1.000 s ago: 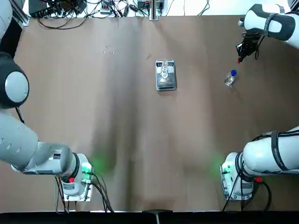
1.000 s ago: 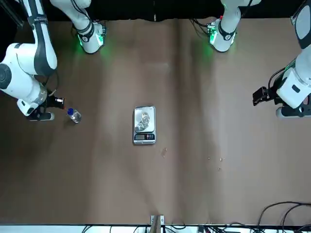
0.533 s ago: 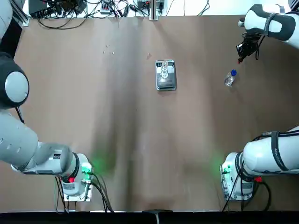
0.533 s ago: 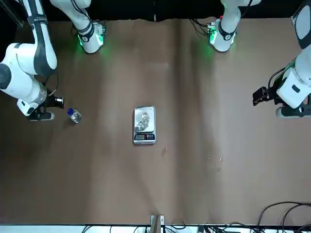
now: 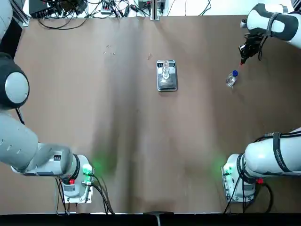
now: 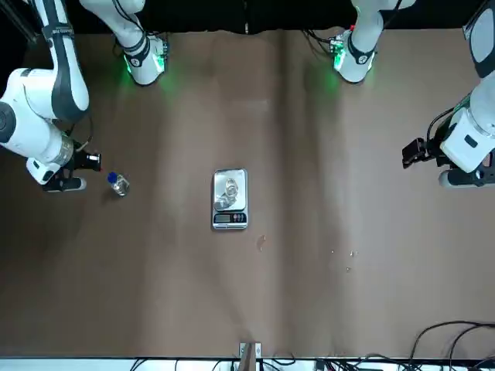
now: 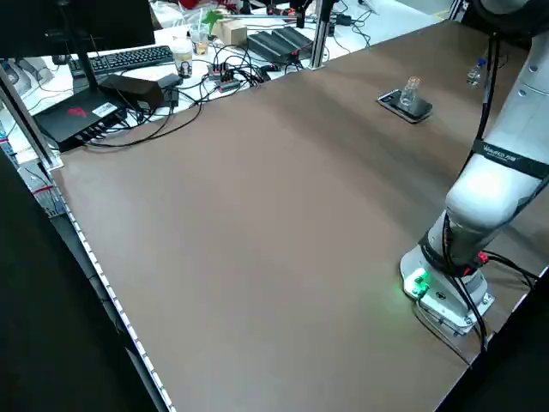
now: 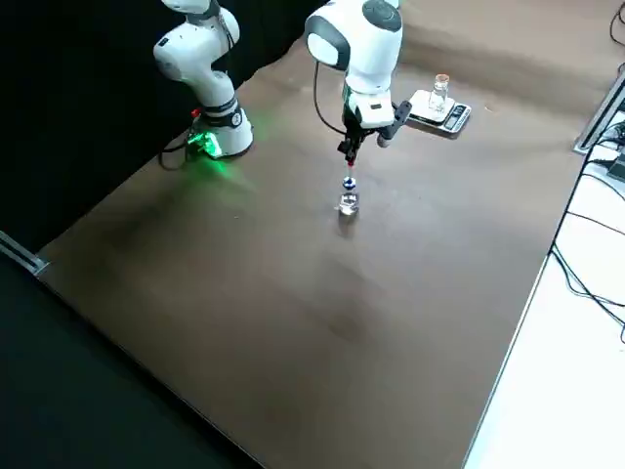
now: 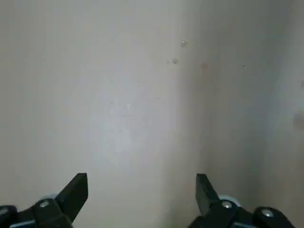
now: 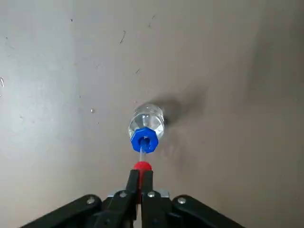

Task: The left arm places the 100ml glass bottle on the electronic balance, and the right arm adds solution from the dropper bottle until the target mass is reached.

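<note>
The glass bottle [image 5: 165,69] stands upright on the scale [image 5: 167,83] at mid-desk, well apart from both hands. The dropper bottle [image 10: 146,127] stands on the desk [image 5: 141,122] directly below the right hand [image 10: 140,182], whose fingers are pinched together on the red dropper tip [image 10: 141,166]; the tip appears drawn up out of the blue collar, with a thin tube between them. The left hand [image 9: 141,186] hovers spread wide and empty over bare desk, far from the scale. Risk, as a judgement: the slim tip is held only at its end, so it may slip or swing in transit, and drops could fall outside the glass bottle's narrow mouth or overshoot the target mass. The desk is plain brown; cables and electronics [image 5: 103,8] lie beyond its far edge.
</note>
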Controlling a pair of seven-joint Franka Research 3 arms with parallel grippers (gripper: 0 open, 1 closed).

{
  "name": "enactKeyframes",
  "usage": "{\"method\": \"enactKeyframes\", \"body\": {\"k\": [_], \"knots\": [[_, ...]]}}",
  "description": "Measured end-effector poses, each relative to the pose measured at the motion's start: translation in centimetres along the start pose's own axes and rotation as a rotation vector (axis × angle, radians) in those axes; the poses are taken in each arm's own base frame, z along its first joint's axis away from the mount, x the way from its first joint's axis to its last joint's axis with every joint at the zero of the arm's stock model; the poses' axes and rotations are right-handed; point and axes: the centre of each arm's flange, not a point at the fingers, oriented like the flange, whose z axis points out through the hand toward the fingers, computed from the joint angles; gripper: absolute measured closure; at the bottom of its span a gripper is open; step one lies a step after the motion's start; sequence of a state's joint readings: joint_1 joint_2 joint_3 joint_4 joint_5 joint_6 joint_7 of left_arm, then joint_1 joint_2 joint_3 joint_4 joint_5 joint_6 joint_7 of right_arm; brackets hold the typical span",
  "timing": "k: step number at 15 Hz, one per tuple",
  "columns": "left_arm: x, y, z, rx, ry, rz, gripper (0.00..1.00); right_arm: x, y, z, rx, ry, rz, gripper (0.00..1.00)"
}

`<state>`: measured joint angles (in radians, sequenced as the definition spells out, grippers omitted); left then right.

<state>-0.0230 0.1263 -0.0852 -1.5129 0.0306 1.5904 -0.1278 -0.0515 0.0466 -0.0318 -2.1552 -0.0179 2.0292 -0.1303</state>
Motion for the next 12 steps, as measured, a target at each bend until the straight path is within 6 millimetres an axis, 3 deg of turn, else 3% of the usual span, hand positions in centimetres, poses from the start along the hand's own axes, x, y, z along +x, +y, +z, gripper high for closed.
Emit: {"method": "enactKeyframes", "body": {"k": [12], "knots": [[0.00, 0.00, 0.00, 0.000, 0.000, 0.000, 0.00, -0.25, -0.06, 0.12, 0.003, -0.025, -0.002, 0.95]]}}
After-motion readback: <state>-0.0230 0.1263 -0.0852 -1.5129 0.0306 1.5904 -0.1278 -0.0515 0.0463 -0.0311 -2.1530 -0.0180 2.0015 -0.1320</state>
